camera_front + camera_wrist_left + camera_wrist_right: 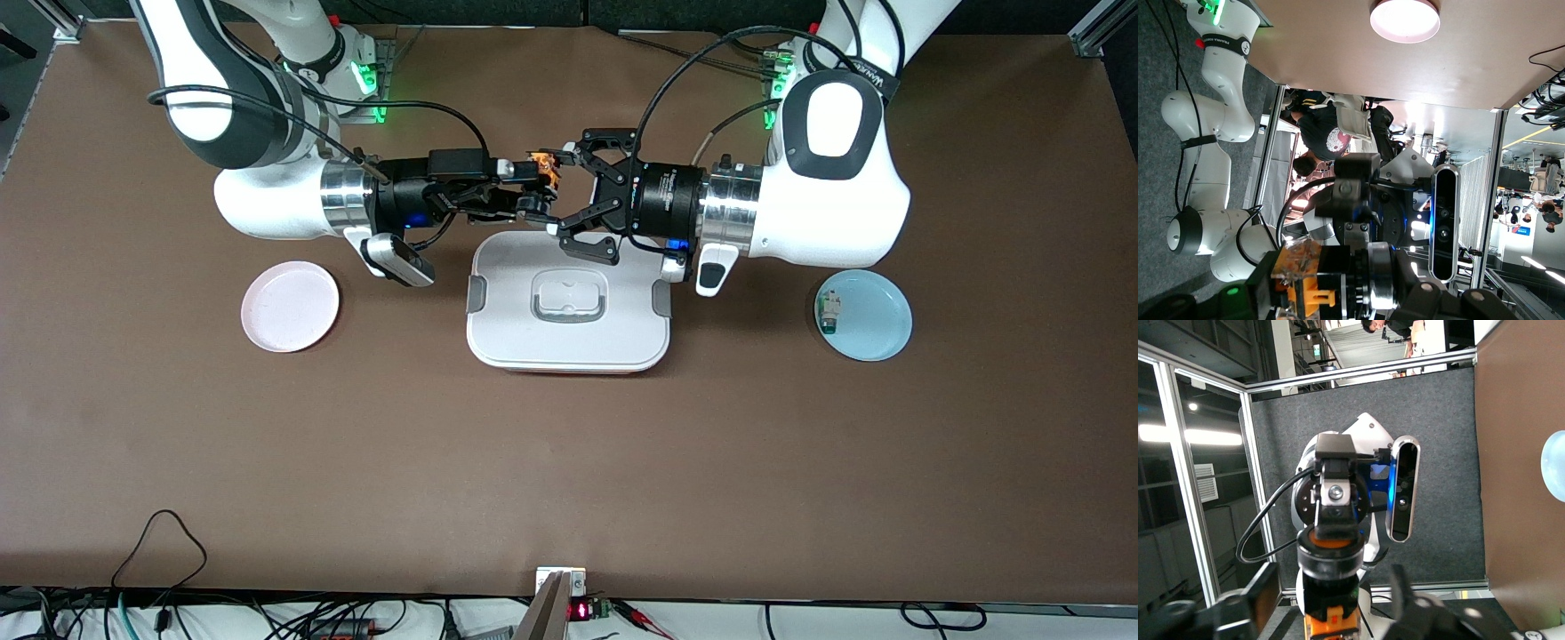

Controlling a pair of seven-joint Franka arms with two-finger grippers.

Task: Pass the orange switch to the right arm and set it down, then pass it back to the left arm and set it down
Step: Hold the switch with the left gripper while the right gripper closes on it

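Note:
The orange switch [543,168] hangs in the air over the edge of the white box [507,338] that lies toward the arms' bases. My left gripper [558,191] is shut on it lengthwise, one finger on the orange block, the other on the round end. In the left wrist view the switch [1305,283] fills the left gripper [1341,293]. My right gripper [533,185] reaches in from the other end, and its fingers flank the black body. In the right wrist view the switch [1331,587] stands between the open right gripper [1331,600] with gaps on both sides.
A pink plate [290,306] lies beside the box toward the right arm's end. A blue plate [880,320] lies toward the left arm's end and holds a small white-and-green component [829,311]. Both forearms stretch level above the table.

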